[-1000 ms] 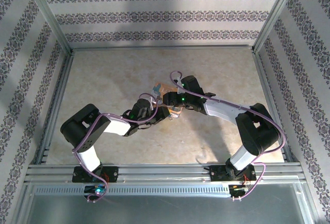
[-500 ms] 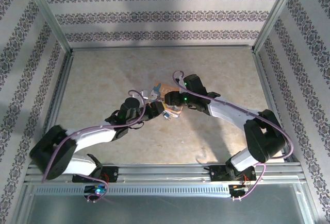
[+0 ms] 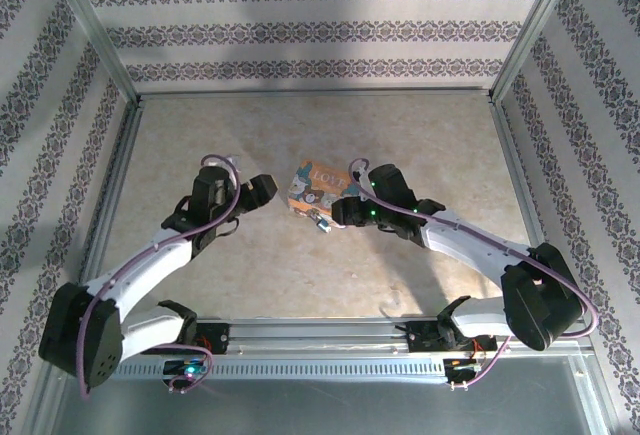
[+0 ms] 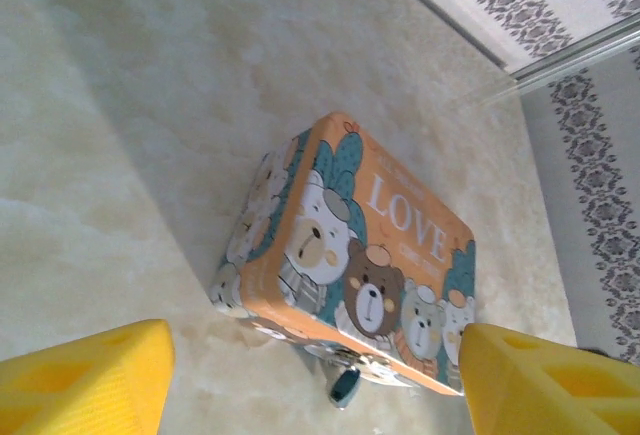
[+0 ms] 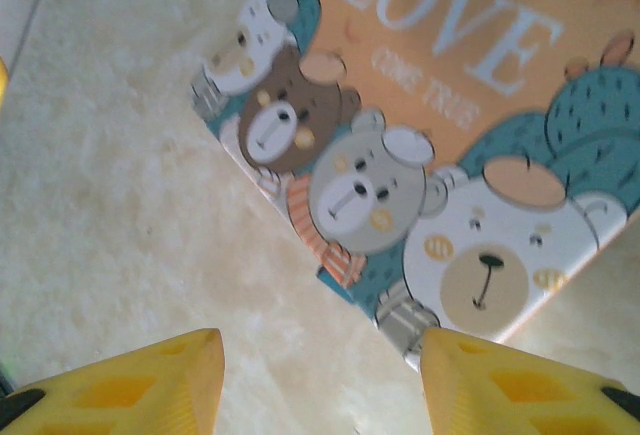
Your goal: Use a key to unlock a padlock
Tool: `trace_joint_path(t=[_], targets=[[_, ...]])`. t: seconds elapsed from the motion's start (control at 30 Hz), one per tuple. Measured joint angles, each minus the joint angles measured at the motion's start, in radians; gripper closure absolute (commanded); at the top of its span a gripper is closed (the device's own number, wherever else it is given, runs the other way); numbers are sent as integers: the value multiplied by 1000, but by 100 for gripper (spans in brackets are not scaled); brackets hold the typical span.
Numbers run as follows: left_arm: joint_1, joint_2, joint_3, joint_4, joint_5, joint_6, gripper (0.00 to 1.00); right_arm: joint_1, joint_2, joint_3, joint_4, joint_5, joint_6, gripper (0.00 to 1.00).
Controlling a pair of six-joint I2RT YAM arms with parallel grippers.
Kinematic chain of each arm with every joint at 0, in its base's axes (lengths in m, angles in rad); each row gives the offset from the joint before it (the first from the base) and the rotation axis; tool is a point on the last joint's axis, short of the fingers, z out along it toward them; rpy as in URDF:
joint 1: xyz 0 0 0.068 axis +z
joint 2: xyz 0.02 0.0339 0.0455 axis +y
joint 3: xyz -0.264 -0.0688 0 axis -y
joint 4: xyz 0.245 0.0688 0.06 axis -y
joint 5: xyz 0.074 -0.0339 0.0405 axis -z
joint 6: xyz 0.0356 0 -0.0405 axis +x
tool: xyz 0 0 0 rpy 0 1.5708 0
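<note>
Nearest the arm bases, the padlock (image 3: 322, 225) is lying on the worktop (image 3: 200, 145) right at the near edge of the LOVE box (image 3: 318, 183). Touching it or just beside it, cannot tell. Its teal end is pointing toward the bases, and the silvery part is tucking in against the box edge in the left wrist view. Whether a key is sitting in it is too small to tell. The right pincer (image 3: 338, 213) is hovering just beside the padlock, over the box's near corner, its yellow fingers (image 5: 125, 380) standing apart, released, gripping nothing. The left pincer (image 3: 262, 187) is sitting off to the left, apart from the box and aiming at it, fingers (image 4: 85, 375) standing wide, released, nothing between them. The box is lying flat, picture side up, mid-worktop, just behind the padlock. My judgement: neither pincer is holding lock or key, so this is looking like a line-up before a grasp, with the unlocking not yet done. The next move is calling for one pincer steadying the tiny lock body and the other pinching the key and turning it. That is needing a low, fine approach, since it is risking shoving the box or knocking the lock.
</note>
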Motion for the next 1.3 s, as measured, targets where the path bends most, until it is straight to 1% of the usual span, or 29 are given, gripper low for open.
trace_joint_path(t=[0.13, 0.27, 0.37, 0.43, 0.53, 0.6, 0.7, 0.83, 1.07, 1.3], targets=[[39, 167, 107, 0, 83, 50, 23, 0, 2, -25, -3, 1, 21, 43], [40, 333, 215, -1, 164, 97, 23, 0, 16, -28, -3, 4, 43, 43], [40, 449, 290, -7, 214, 130, 30, 0, 27, -33, -3, 8, 55, 42], [40, 518, 328, -7, 248, 146, 34, -1, 29, -38, -4, 15, 64, 38], [40, 589, 352, -7, 290, 157, 38, -3, 31, -38, -3, 23, 71, 35], [40, 617, 353, -9, 312, 160, 39, -12, 36, -38, -2, 23, 72, 34], [39, 630, 353, -13, 331, 167, 41, -32, 53, -38, 2, 17, 68, 34], [39, 616, 338, -15, 329, 188, 41, -69, 99, -13, 4, -16, 45, 34], [38, 512, 222, -23, 325, 199, 41, -108, 201, 105, 9, -75, -23, 34], [31, 402, 100, -4, 307, 158, 41, -114, 306, 201, 30, -119, -90, 34]])
